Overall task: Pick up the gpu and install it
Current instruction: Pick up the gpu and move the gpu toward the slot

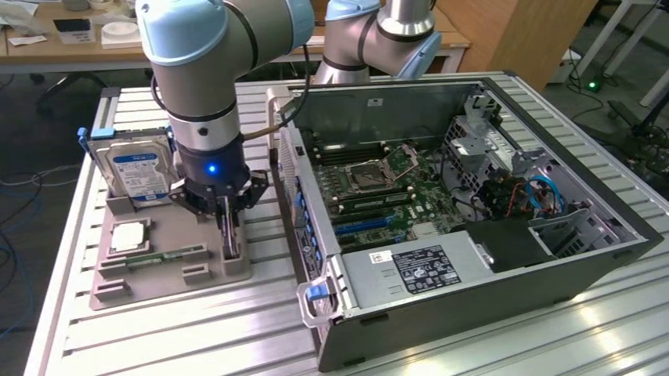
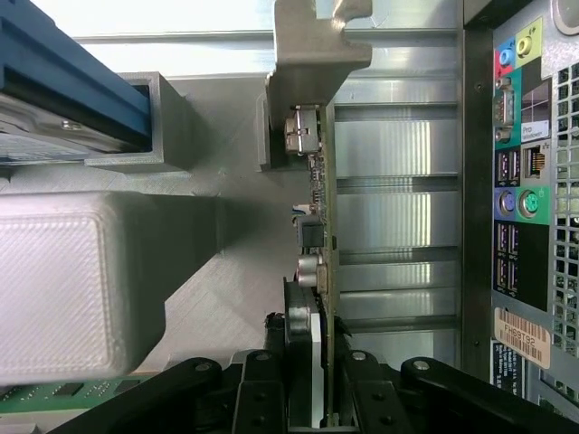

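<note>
1. fingers (image 2: 297, 362) right up close, narrow, straddling the gpu (image 2: 322, 226), clamped on it.
2. gpu stands on edge in the grey holder (image 1: 136, 286) on the surface (image 1: 168, 341), just beside the open computer case (image 1: 585, 262).
3. nothing lifted, nothing installed: pickup and fitting both left, by my read.

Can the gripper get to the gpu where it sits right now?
Yes. The gpu stands on edge in the grey holder, upper edge exposed, and the gripper is already clamped on it.
</note>
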